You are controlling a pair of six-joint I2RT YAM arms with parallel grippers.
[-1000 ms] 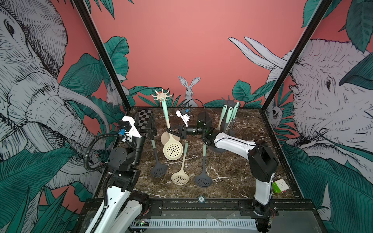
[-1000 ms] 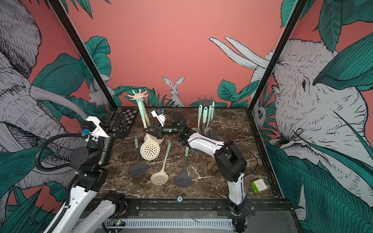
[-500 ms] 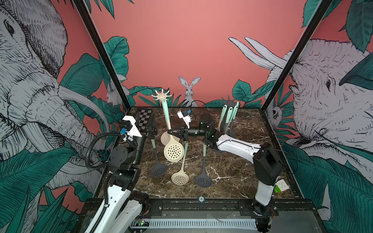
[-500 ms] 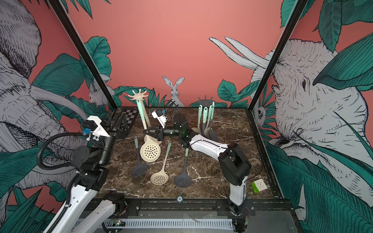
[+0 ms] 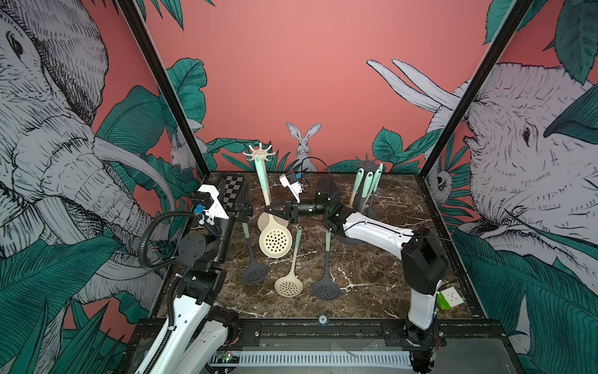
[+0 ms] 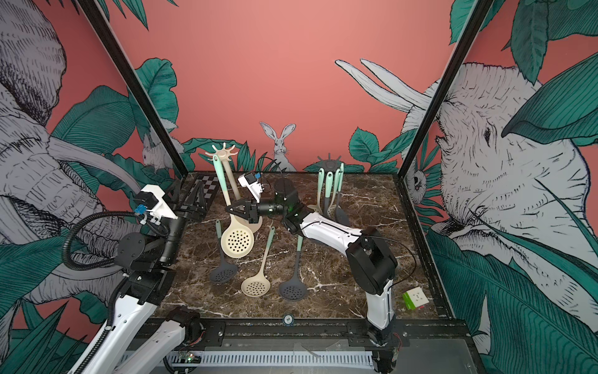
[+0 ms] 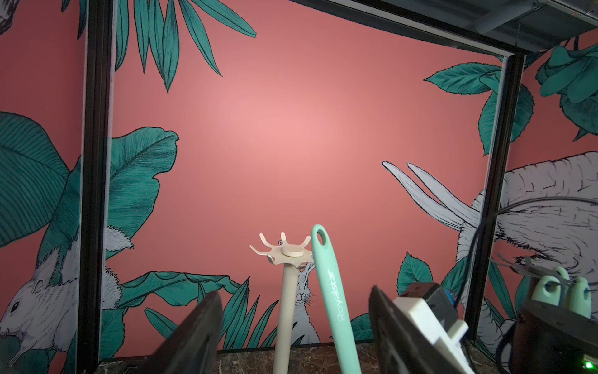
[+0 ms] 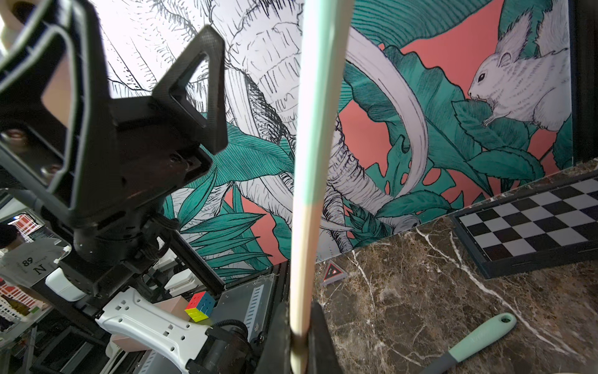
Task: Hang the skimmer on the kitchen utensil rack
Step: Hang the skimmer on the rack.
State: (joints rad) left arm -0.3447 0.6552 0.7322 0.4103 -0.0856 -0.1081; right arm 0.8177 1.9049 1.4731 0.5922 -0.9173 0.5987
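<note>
Top views: the right gripper [image 5: 271,212] reaches in sideways with its jaws closed on the shaft of the skimmer [image 5: 275,241]. It holds the skimmer nearly upright, perforated beige bowl lowermost and mint handle uppermost, beside the post of the kitchen utensil rack [image 5: 259,153]. Left wrist view: the handle's eyelet stands just beside the rack's hooked crown, and contact with a hook cannot be told. The left gripper [image 5: 242,207], jaws spread wide and holding nothing, is near the checkerboard [image 5: 234,191]. Three spare skimmers [image 5: 288,286] lie on the marble table [image 5: 372,268].
</note>
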